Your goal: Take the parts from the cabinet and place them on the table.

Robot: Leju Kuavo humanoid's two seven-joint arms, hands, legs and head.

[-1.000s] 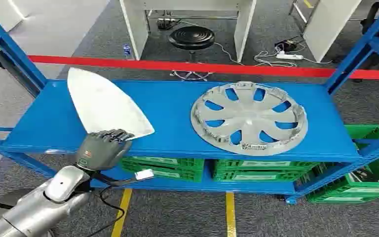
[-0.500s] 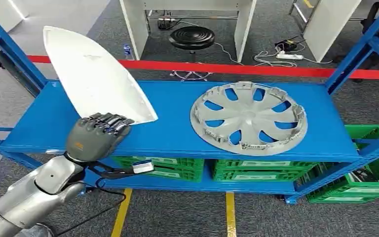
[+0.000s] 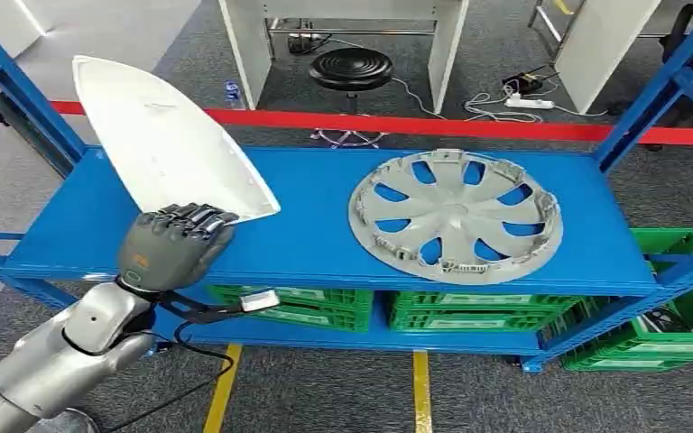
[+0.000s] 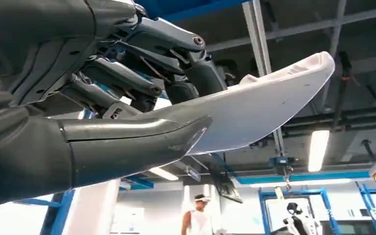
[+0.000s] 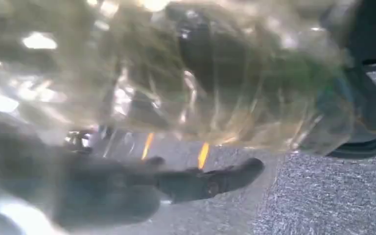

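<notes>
A white, pointed body panel (image 3: 171, 144) is in my left hand (image 3: 173, 245), which grips its wide end at the front left of the blue cabinet shelf (image 3: 316, 244). The panel is tilted up, with its tip raised above the shelf's back left corner. In the left wrist view the thumb and fingers (image 4: 142, 137) clamp the panel (image 4: 254, 107) from both sides. A silver wheel cover (image 3: 456, 216) lies flat on the right half of the shelf. My right hand (image 5: 142, 188) hangs over grey carpet, blurred behind a translucent smear, fingers stretched out with nothing in them.
Green crates (image 3: 433, 311) fill the lower shelf, and another (image 3: 668, 334) sits on the floor at right. Blue uprights (image 3: 18, 99) frame the cabinet. Behind it run a red tape line (image 3: 415, 124), a black stool (image 3: 352, 70) and white desk legs. Yellow floor lines (image 3: 422, 388) lie in front.
My left hand has raised the white panel off the shelf and tipped its point upward and to the left. The wheel cover has not moved.
</notes>
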